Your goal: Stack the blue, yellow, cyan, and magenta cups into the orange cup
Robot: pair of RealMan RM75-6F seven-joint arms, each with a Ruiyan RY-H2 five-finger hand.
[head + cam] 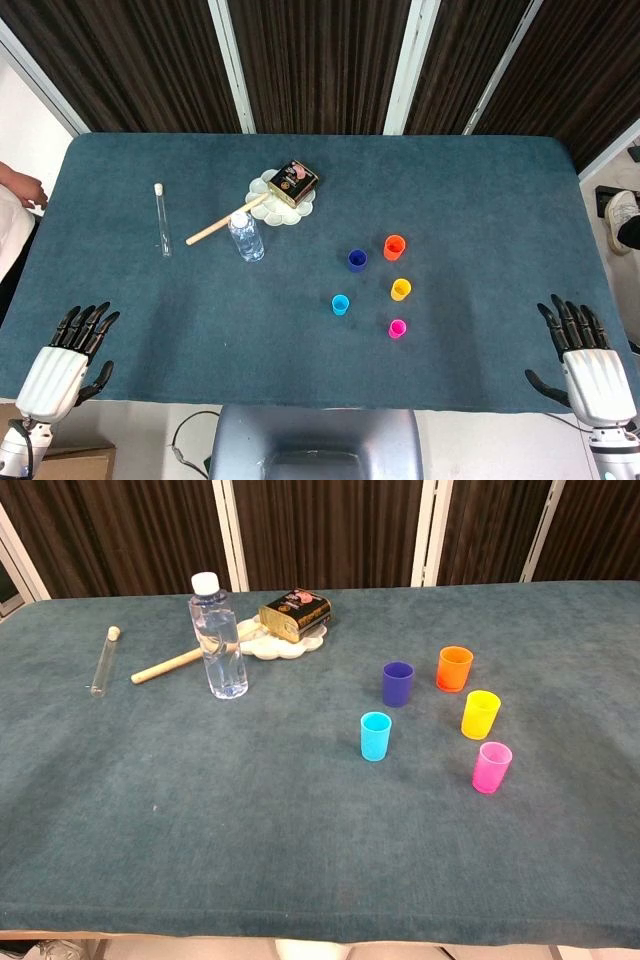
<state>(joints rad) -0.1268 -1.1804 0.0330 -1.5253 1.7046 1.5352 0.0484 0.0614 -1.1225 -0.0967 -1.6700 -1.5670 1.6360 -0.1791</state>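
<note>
Five small cups stand upright and apart on the blue-green table, right of centre. The orange cup (394,247) (455,668) is farthest back, with the blue cup (357,260) (397,683) to its left. The yellow cup (400,290) (480,714) is in front of the orange one. The cyan cup (340,305) (376,736) and the magenta cup (397,328) (491,767) are nearest the front. My left hand (70,352) hovers open at the front left corner, my right hand (585,355) open at the front right. Neither hand shows in the chest view.
A clear water bottle (246,236) (218,637) stands left of centre. Behind it a white plate (303,206) (300,646) carries a dark tin (293,182) (295,614), with a wooden stick (225,220) (170,665) leaning on it. A glass tube (161,218) (103,660) lies far left.
</note>
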